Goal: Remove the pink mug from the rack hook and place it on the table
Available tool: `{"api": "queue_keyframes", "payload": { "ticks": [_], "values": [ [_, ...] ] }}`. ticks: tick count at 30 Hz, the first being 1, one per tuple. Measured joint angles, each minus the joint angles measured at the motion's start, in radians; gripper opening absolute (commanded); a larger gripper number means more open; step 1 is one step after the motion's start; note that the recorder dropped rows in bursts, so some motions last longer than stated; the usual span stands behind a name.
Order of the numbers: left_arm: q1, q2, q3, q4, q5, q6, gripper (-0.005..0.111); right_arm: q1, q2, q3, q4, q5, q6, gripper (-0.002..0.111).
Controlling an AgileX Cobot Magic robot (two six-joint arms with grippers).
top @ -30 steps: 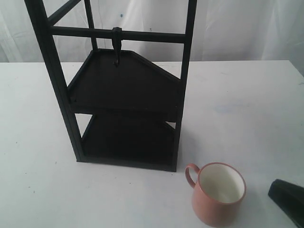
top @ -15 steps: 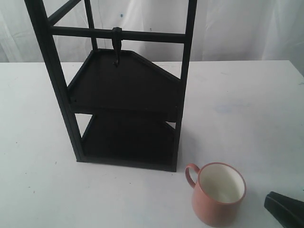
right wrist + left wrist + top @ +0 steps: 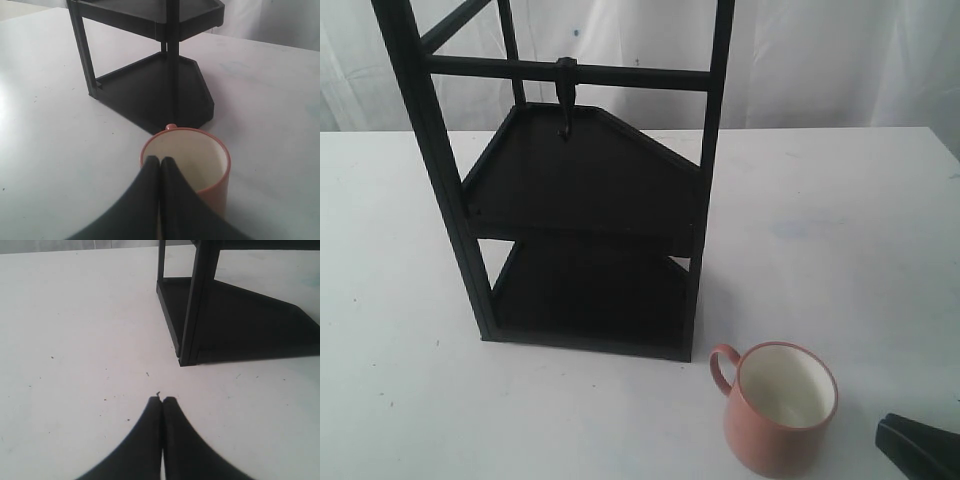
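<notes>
The pink mug [image 3: 780, 408] stands upright on the tabletop [image 3: 840, 220], mouth up, just beside the foot of the rack [image 3: 590, 200] at its near corner post but not touching it. Its thin loop handle points back toward that post. Up on the rack's crossbar, the rack hook [image 3: 564, 100] hangs bare, so the task looks done or very nearly so.

The right tool [image 3: 918, 446] sits on the far side of the mug from the rack, apart from it. In the right wrist view its two fingers are pressed together with nothing between them, and the mug's cream inside shows just beyond their tips. The left tool [image 3: 162, 401] is likewise closed and empty, low over bare tabletop off the rack's other front corner.

The mug looks like matte ceramic. I judge it rigid, fairly weighty for its size and liable to chip if knocked. The matte outside should give fair grip. The best hold would be across the wall at the rim, one finger inside and one outside, on the side away from the rack. The handle loop is thin and a poorer purchase.

The rack's corner post and the edge of its lower shelf crowd the handle side. Any push toward the rack could drive the mug against them.
</notes>
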Motion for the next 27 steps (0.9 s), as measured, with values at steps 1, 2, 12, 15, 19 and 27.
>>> {"api": "queue_keyframes", "payload": {
  "ticks": [1,2,12,15,19,27],
  "values": [
    [0.000,0.000,0.000,0.000,0.000,0.000,0.000,0.000,0.000,0.000,0.000,0.000,0.000,0.000],
    [0.000,0.000,0.000,0.000,0.000,0.000,0.000,0.000,0.000,0.000,0.000,0.000,0.002,0.000],
    [0.000,0.000,0.000,0.000,0.000,0.000,0.000,0.000,0.000,0.000,-0.002,0.000,0.002,0.000],
    [0.000,0.000,0.000,0.000,0.000,0.000,0.000,0.000,0.000,0.000,-0.002,0.000,0.002,0.000],
    [0.000,0.000,0.000,0.000,0.000,0.000,0.000,0.000,0.000,0.000,-0.002,0.000,0.002,0.000],
    [0.000,0.000,0.000,0.000,0.000,0.000,0.000,-0.216,-0.026,0.000,0.000,0.000,0.002,0.000]
  ]
}}
